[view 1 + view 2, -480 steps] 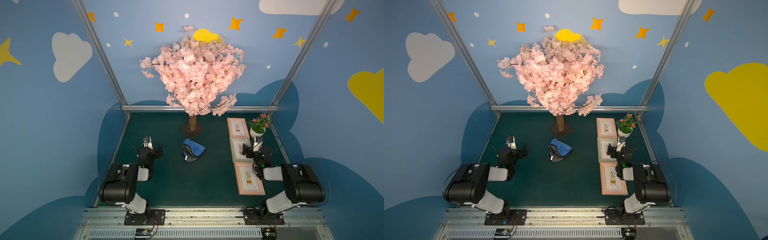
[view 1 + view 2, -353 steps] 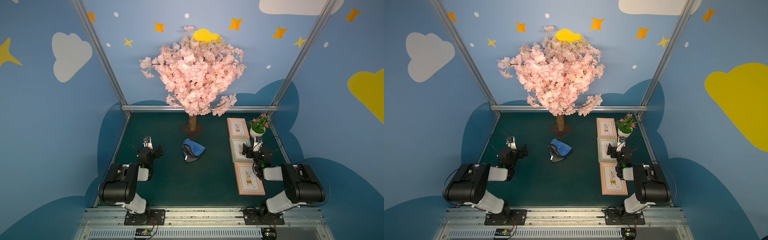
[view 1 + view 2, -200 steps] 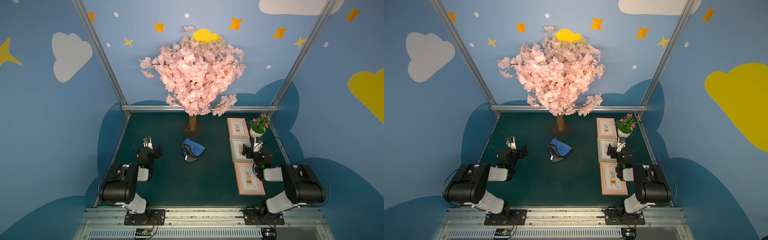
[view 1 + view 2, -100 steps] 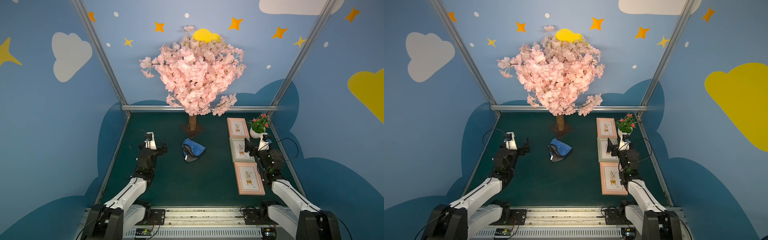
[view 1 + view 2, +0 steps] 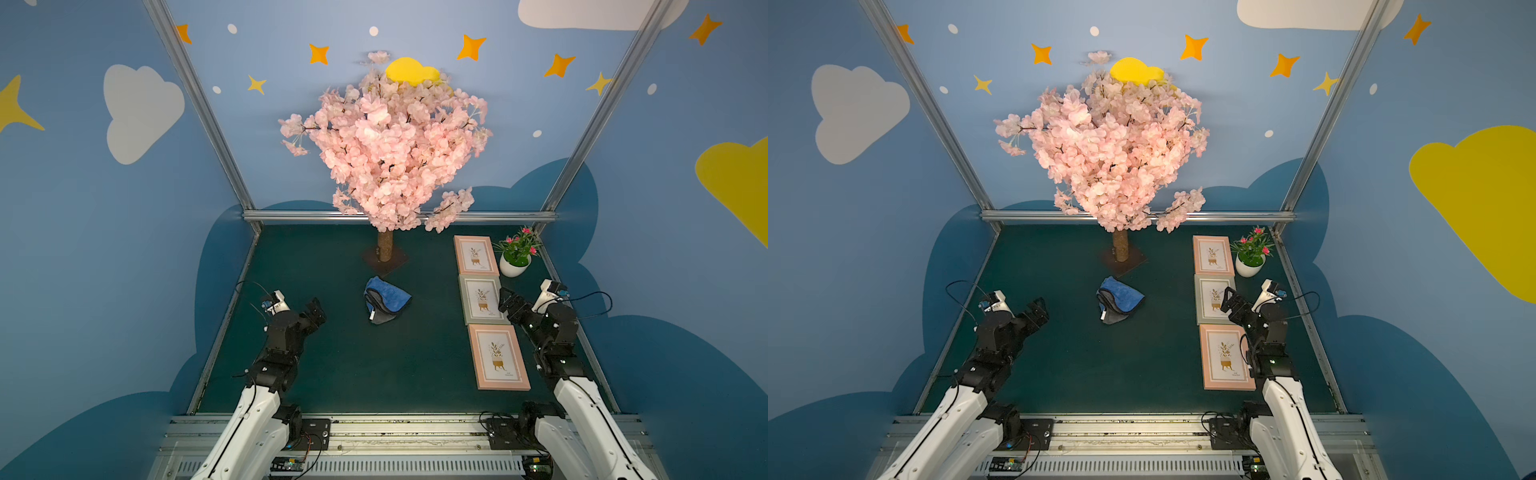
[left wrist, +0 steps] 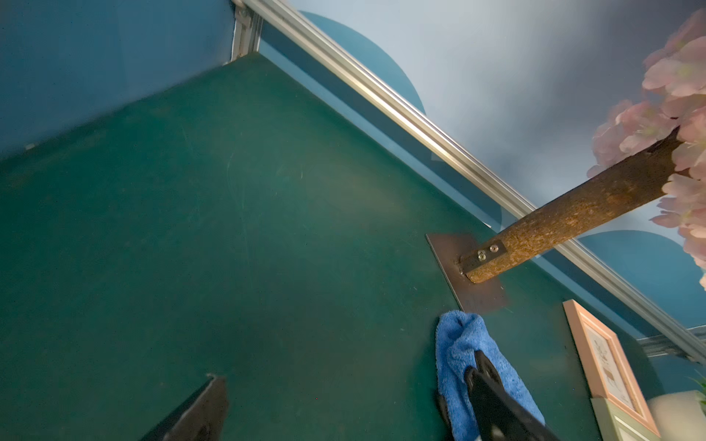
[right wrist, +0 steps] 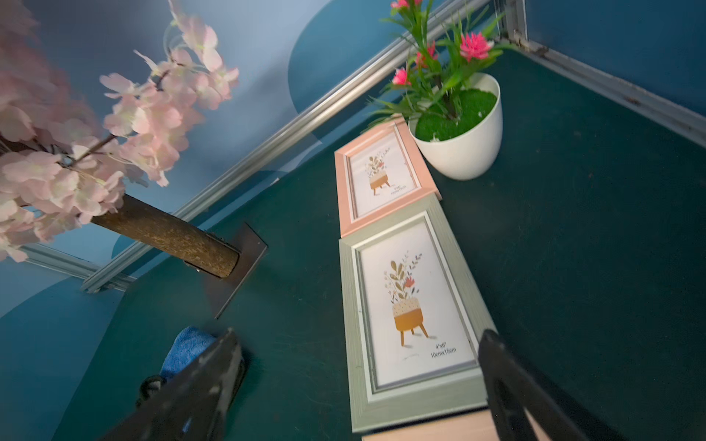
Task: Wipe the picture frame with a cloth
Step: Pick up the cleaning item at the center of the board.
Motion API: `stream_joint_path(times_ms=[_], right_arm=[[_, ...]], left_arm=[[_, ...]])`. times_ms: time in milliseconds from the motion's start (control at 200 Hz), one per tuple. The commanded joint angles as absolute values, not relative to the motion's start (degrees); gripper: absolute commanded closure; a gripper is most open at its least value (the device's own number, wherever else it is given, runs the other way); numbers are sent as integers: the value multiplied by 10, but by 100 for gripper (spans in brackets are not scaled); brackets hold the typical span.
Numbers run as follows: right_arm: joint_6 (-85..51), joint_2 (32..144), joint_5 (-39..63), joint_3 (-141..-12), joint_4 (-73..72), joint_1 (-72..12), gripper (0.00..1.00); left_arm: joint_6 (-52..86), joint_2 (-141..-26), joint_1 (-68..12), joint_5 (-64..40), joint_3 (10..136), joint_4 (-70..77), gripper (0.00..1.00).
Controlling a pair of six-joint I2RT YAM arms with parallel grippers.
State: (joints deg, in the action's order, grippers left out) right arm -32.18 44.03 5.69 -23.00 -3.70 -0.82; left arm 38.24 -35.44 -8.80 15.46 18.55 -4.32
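The cloth [image 5: 386, 300] lies crumpled on the green table [image 5: 353, 365], blue side up with some dark reverse showing, just in front of the blossom tree's trunk [image 5: 385, 246] and well apart from both arms. The left tool [image 5: 316, 311] hangs released, jaws wide and empty. The right tool [image 5: 508, 302], also spread and holding nothing, hovers over the grey-green frame [image 5: 481, 299], which lies between the far pink frame [image 5: 476, 254] and the near pink frame [image 5: 498, 359]. A white flowerpot [image 5: 514, 266] stands just beside the far pink frame.
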Motion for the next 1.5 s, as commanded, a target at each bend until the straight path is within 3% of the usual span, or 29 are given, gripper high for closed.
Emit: stream_joint_path(times_ms=[0,80,210,465,826,1051,1497], right_arm=[[-331,507,123,-289,42,-11,3],[-319,567,158,-339,92,-27,3],[-295,629,133,-381,114,-98,3],[-269,752,61,-479,135,-266,5],[-221,957,14,-661,198,-434,8],[-176,1106,-1,-858,325,-473,11],[-157,1280,-56,-1036,395,-491,13]], left_arm=[[394,-312,-83,79,169,-87,0],[368,-309,-84,41,169,-101,0],[341,-354,-92,1,179,-109,0],[302,-435,-154,26,211,-99,0],[296,-437,-156,14,182,-32,0],[296,-430,-156,16,172,-15,0],[302,-411,-155,31,166,-20,0]])
